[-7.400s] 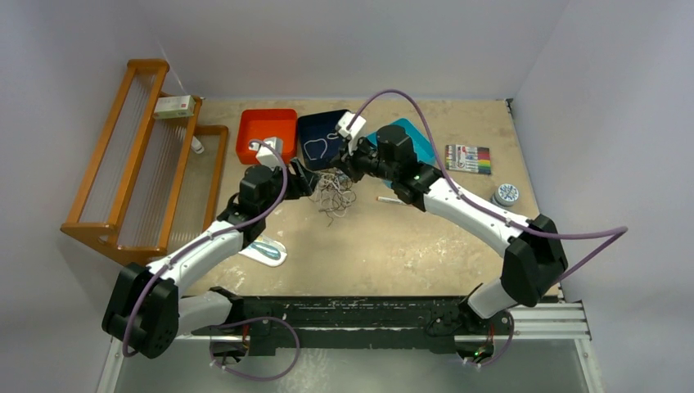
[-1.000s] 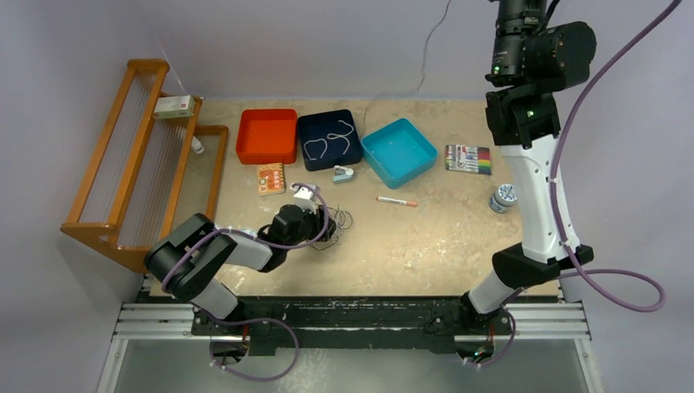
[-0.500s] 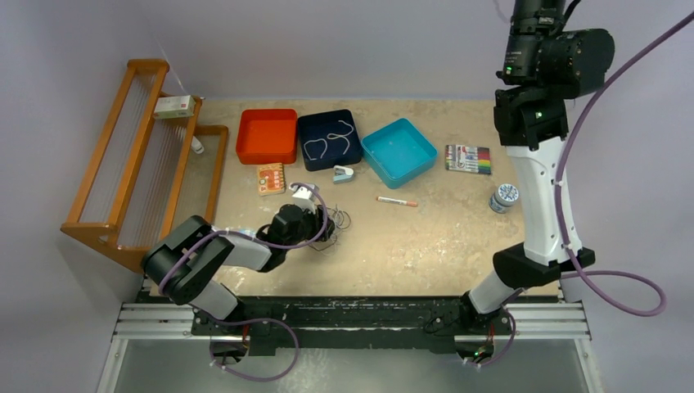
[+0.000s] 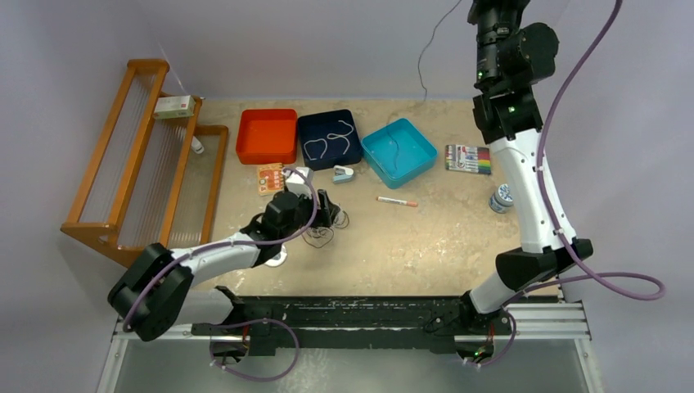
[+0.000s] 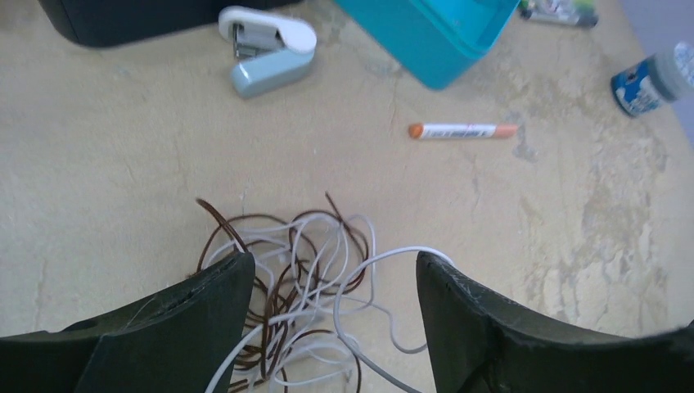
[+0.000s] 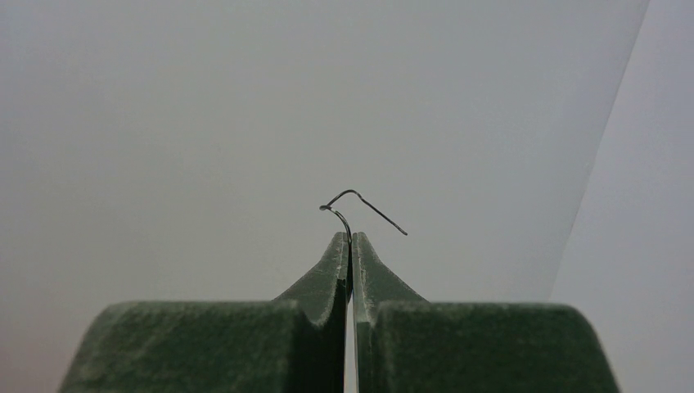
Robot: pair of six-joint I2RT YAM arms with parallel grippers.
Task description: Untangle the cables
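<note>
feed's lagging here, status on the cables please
Left gripper open astride brown-white tangle. Right gripper shut on black cable, raised high. Pen lies apart from tangle.

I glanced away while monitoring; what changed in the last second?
The right end effector, shut on a black cable, swung left, so the cable's end now hangs behind the teal bin. The left end effector opened and edged forward over the tangle. The pen stayed put.

Left gripper [image 5: 334, 266] opened wider, apparently advancing over cables [image 5: 303, 270]
</note>
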